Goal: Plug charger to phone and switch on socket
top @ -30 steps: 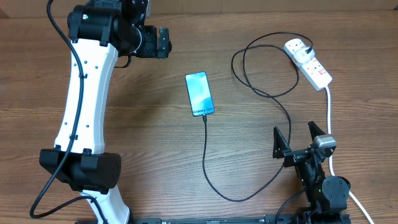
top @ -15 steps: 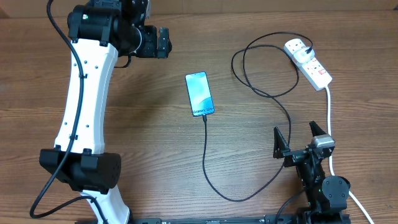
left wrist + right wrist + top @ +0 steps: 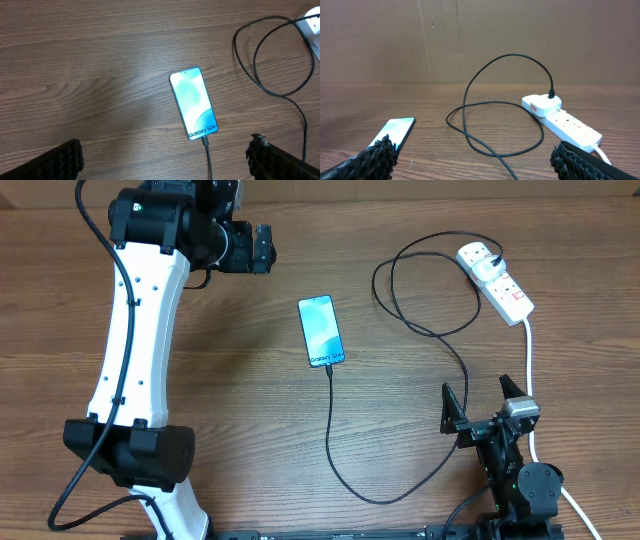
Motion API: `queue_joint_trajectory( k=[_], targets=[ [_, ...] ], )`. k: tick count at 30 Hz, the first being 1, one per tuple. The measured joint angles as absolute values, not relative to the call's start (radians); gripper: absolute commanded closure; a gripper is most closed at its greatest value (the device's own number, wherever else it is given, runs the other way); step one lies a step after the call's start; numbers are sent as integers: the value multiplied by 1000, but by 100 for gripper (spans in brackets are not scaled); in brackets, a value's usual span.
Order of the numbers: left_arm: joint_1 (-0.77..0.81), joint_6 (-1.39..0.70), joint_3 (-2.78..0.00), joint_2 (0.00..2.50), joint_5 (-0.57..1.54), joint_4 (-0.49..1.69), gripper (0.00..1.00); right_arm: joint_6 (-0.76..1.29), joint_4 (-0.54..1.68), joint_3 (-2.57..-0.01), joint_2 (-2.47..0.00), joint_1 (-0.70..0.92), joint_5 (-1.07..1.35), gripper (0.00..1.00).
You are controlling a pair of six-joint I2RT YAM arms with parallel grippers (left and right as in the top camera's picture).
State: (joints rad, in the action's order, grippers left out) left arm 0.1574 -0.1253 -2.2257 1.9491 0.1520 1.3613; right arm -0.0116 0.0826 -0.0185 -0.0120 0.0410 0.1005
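Overhead shows one phone, one charger, one socket and two grippers on a brown wood-grain table. The left gripper has its jaws spread wide and empty, the phone well apart from them. The right gripper is likewise spread and empty, with the socket well ahead and the phone well off to its left. The phone is a slim glossy rectangle, its long axis running nearly from far edge to near edge. Its labelled end faces the near edge, where the thin black cable's tip meets it. The cable curves round toward the right jaws, then loops up to the socket, a white rounded strip with red marks lying aslant. One thick white cord runs from it past the right jaws. In the left wrist view two black ribbed fingers frame the lower corners. The phone lies ahead between them, labelled end toward the jaws. In the right wrist view the phone lies ahead of the left finger. The socket lies ahead of the right one, bearing one white adapter with the cable's black end in its top
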Motion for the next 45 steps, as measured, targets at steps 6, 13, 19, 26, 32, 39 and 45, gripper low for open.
queue_joint_trajectory(
  k=[6,13,19,26,32,39,45],
  targets=[
    [157,-125,-2226,1949,152,1361,0,-11,83,-19,-12,41,101,0],
    [157,-125,-2226,1949,152,1361,0,-11,82,-19,-12,41,101,0],
    [157,-125,-2226,1949,152,1361,0,-12,83,-19,-12,41,101,0],
    [157,-125,-2226,1949,152,1361,0,-12,82,-19,-12,41,101,0],
    [157,-125,-2226,1949,152,1361,0,-12,83,-19,-12,41,101,0],
    [157,-125,-2226,1949,152,1366,0,-12,83,-19,-12,41,100,0],
    [157,-126,-2226,1949,152,1449,0,-12,83,-19,-12,41,101,0]
  ],
)
